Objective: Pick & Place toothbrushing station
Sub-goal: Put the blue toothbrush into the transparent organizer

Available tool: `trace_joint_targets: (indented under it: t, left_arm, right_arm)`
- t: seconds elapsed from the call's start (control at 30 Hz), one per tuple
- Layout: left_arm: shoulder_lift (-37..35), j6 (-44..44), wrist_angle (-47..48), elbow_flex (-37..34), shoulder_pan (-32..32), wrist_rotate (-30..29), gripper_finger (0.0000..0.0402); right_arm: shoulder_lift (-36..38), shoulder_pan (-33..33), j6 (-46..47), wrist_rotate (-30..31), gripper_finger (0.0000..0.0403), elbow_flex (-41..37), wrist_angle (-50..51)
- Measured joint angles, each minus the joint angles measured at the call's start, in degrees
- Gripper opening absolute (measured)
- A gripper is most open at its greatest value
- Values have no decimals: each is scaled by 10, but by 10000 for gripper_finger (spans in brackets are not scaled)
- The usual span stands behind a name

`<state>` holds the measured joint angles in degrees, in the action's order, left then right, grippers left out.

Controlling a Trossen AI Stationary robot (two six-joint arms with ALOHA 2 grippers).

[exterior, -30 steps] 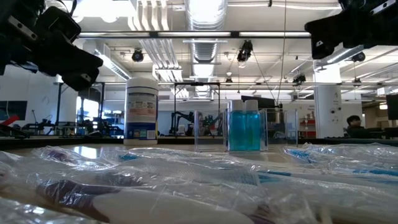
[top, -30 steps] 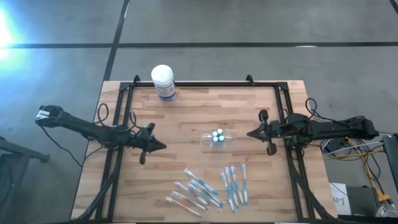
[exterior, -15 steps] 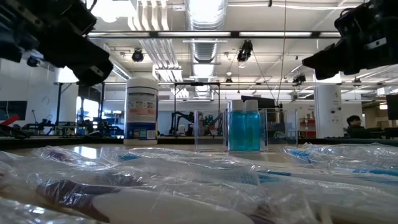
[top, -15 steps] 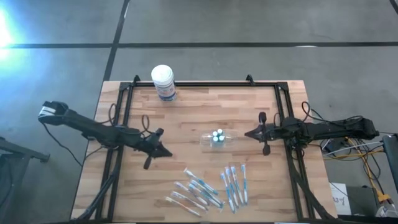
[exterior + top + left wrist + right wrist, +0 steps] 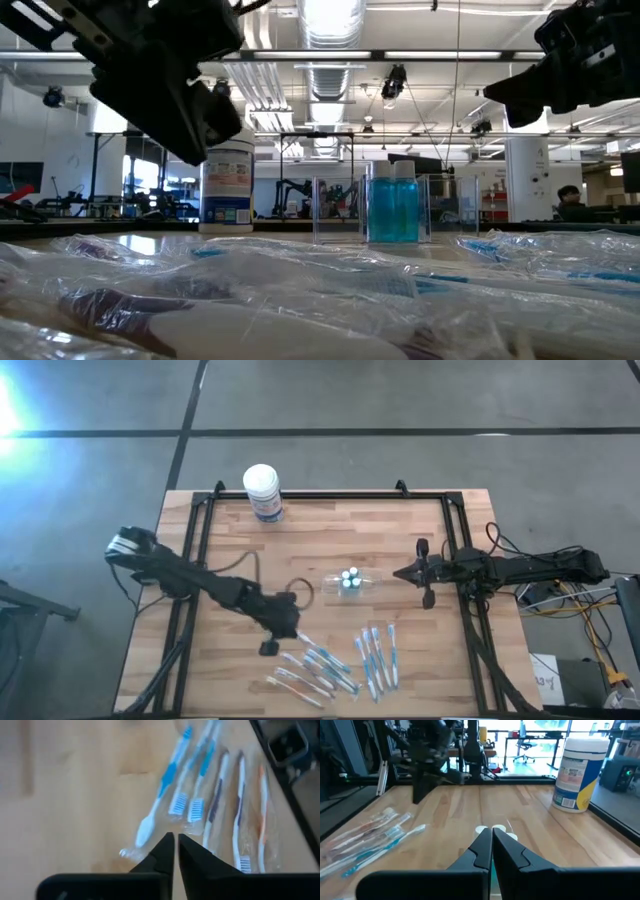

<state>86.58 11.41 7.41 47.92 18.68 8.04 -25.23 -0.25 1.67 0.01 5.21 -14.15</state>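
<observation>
Bright overhead strip lights, blurred wrapped foreground.

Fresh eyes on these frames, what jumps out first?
The left gripper reaches over the table's middle front, jaws nearly shut, just short of the wrapped blue-and-white toothbrushes fanned along the front edge. The small clear plastic holder with blue bottles sits mid-table, the right gripper beside it, jaws shut.

We see matt butcher-block wood table [image 5: 330,530], black metal frame [image 5: 320,495], glossy clear plastic station [image 5: 351,581], shiny crinkled wrap on toothbrushes [image 5: 340,660], prob. plastic. White tub [image 5: 262,492] smooth plastic w/ paper label.
</observation>
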Motion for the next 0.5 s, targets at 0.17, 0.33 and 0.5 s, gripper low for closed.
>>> trace_joint_targets:
  t: [0.17, 0.33, 0.5]
  left_arm:
    - [71, -71, 62, 93, 9, -17, 85]
    - [112, -110, 92, 131, 7, -49, 150]
    - [129, -112, 127, 137, 4, -49, 199]
  right_arm:
    - [0, 0, -8, 0, 9, 0, -3]
    - [0, 0, -24, 0, 9, 0, -2]
    - [0, 0, -32, -1, 9, 0, 0]
